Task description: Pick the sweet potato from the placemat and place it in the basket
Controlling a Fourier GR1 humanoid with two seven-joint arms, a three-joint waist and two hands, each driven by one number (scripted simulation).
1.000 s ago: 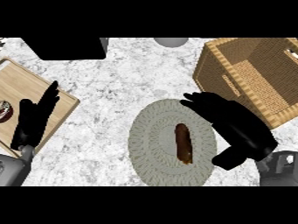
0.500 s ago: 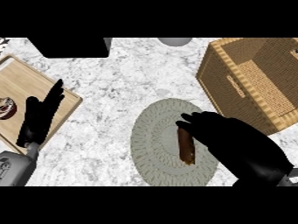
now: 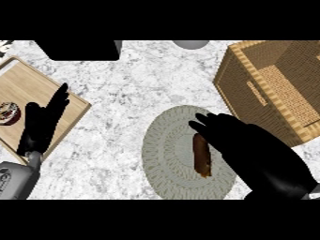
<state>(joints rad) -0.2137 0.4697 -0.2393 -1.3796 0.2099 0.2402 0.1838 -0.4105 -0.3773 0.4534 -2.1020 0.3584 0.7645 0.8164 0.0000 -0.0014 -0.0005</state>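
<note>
1. The table [image 3: 134,89] is a grey-white marbled top that fills the view and carries everything else
2. The basket [image 3: 249,91] — a woven, square, open-topped one — sits at the upper right, well apart from the board on the far left; its near corner lies close to the placemat's right edge
3. The wooden board [image 3: 31,91] lies tilted at the left edge of the table, with a small round doughnut-like item [image 3: 6,114] on its left part
4. The placemat [image 3: 169,154] is a pale round woven mat at lower centre, between the board and the basket
5. The right hand [image 3: 259,154] comes in from the lower right and lies over the right half of the placemat, fingers extended toward the upper left and relaxed rather than curled; it sits just beside the sweet potato, and whether it touches it is hard to say from this angle
6. The left hand [image 3: 41,126] rests at the lower left over the board's near edge, fingers straight and held together, pointing up and away, holding nothing
7. The sweet potato [image 3: 201,154] — brown, long, lying lengthwise — is on the placemat, right of its centre, its right side against the dark edge of the right hand
</note>
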